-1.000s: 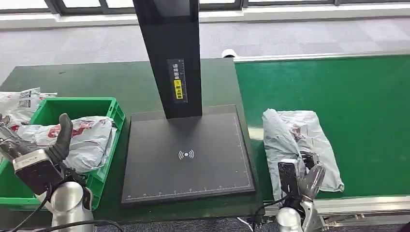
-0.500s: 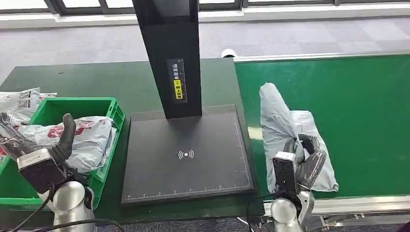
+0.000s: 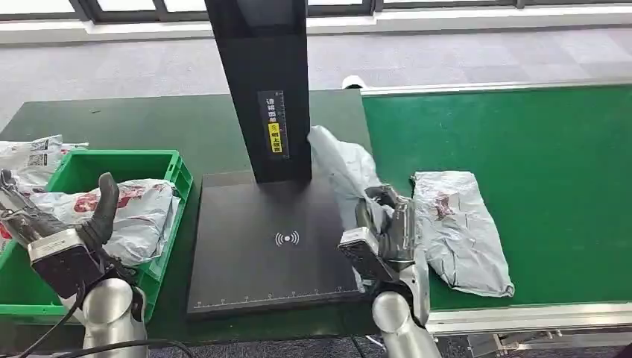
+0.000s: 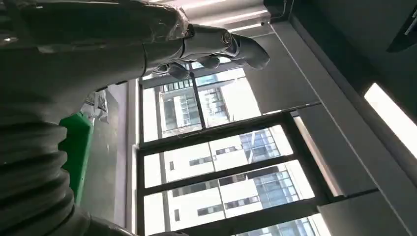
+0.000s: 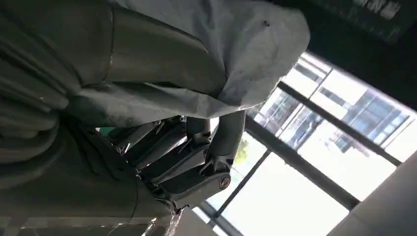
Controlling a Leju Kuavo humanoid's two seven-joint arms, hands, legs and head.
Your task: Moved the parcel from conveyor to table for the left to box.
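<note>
A scanner platform (image 3: 287, 239) sits mid-table. Left of it is a crate (image 3: 168, 168) holding parcels; right of it, a conveyor (image 3: 536, 149). A held parcel (image 3: 350, 171) hangs over its right edge.

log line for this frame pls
phase: carry | right hand: holds grey parcel over black pad | second parcel: on conveyor | left hand: open by green bin

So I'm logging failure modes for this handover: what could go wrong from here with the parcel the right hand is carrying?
The right hand grips the grey parcel at one end, so the limp upper flap may snag the black scanner post close beside it. The pinch on thin plastic might slip, dropping it short of the scanner plate. A second parcel lies on the green conveyor next to the arm and could get dragged.
</note>
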